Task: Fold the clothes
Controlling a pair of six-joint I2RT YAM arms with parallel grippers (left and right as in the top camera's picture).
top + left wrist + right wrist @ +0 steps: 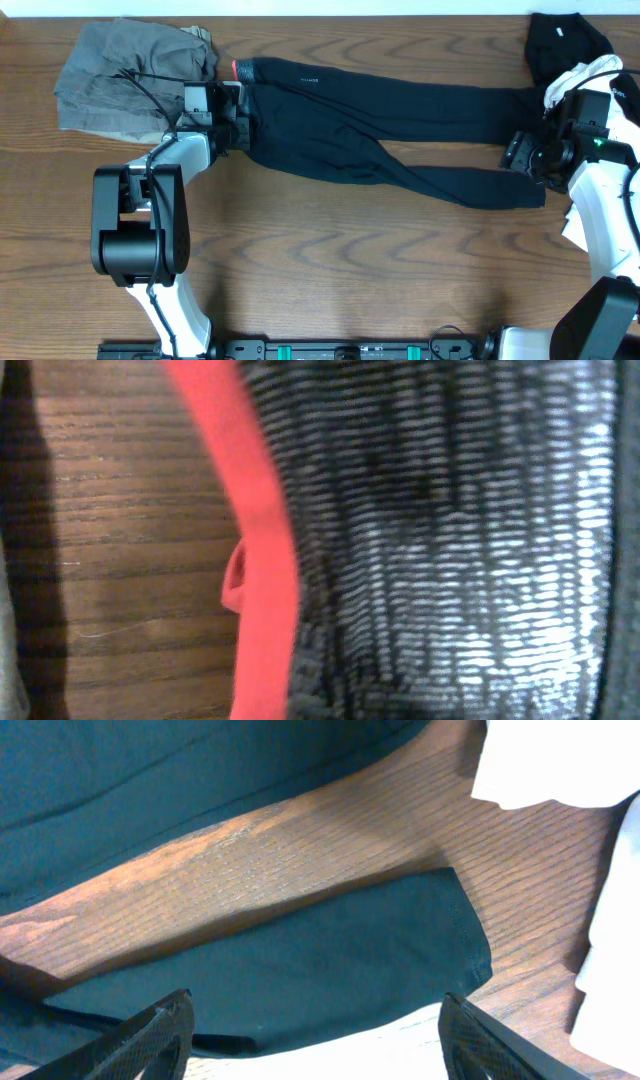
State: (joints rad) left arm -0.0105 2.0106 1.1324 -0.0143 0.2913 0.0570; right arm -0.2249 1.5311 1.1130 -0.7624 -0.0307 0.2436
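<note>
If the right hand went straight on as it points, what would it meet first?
The right hand would likely meet the black trousers first, at the leg cuff lying between its open jaws; depth unclear.

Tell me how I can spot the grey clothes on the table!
Look at the wooden table and find the long black trousers stretched across its far side. Just past their waist end, toward the robot's left, sits a crumpled pile of clothes. It is grey and bunched up; the trousers are black and laid out long.

Wide-spread end effector [315,1030] over trouser cuff [400,940]
</note>
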